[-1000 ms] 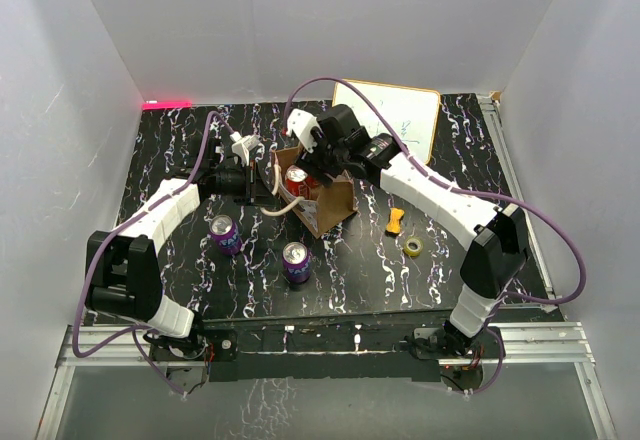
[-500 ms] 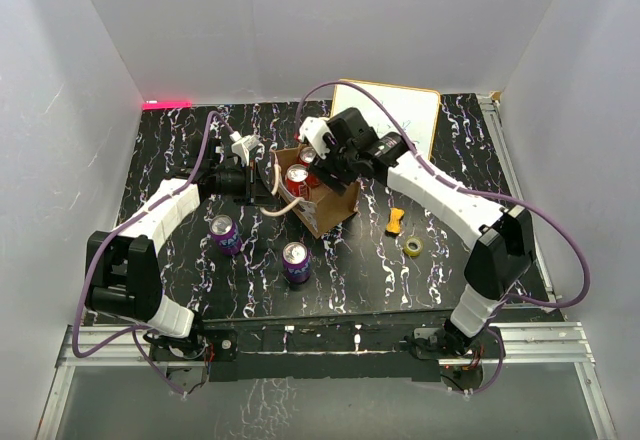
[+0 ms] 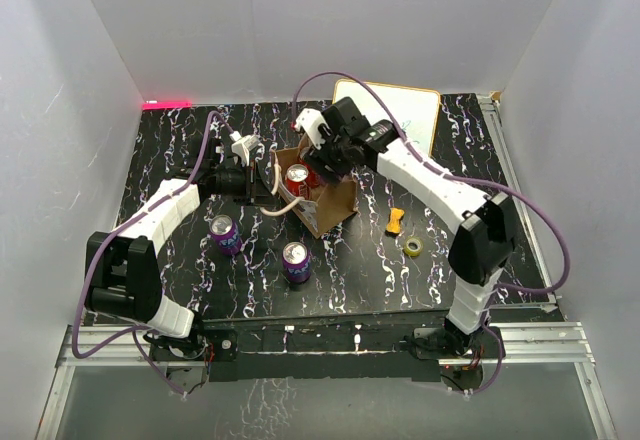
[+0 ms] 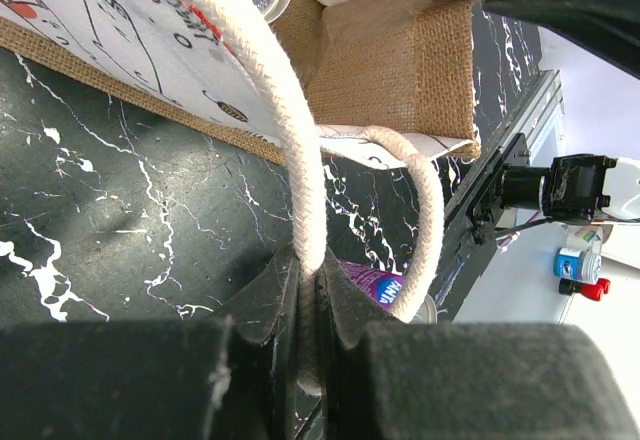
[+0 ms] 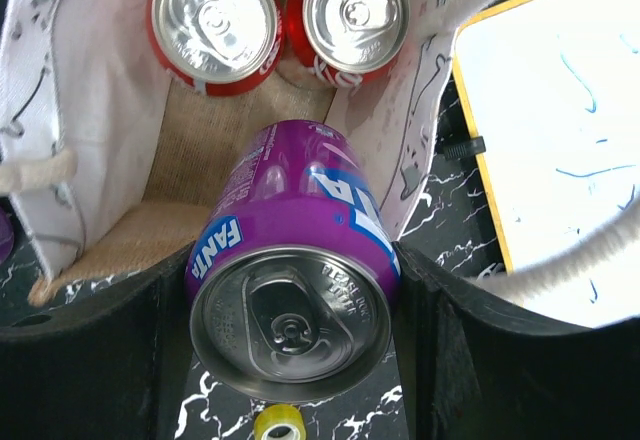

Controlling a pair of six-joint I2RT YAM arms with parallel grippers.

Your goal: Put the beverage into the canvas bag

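Note:
The canvas bag (image 3: 335, 205) stands open mid-table, tan with a whitish patterned side (image 4: 150, 40). My left gripper (image 3: 262, 182) is shut on one cream loop handle (image 4: 300, 180), the rope pinched between the fingertips (image 4: 268, 295). My right gripper (image 3: 322, 158) is shut on a purple Fanta can (image 5: 290, 260) and holds it tilted over the bag's open mouth (image 5: 190, 150). Two red cans (image 5: 215, 20) (image 5: 355, 15) stand inside the bag at its far end. One red can top shows in the top view (image 3: 297, 174).
Two more purple cans (image 3: 223, 230) (image 3: 295, 258) stand on the black marbled table in front of the bag. A whiteboard (image 3: 390, 115) lies at the back right. An orange-yellow piece (image 3: 397, 221) and a yellow tape roll (image 3: 413, 247) lie right of the bag.
My right gripper with the purple can shifted slightly right, then back left over the bag, and its elbow swung inward. The left arm and bag have stayed still.

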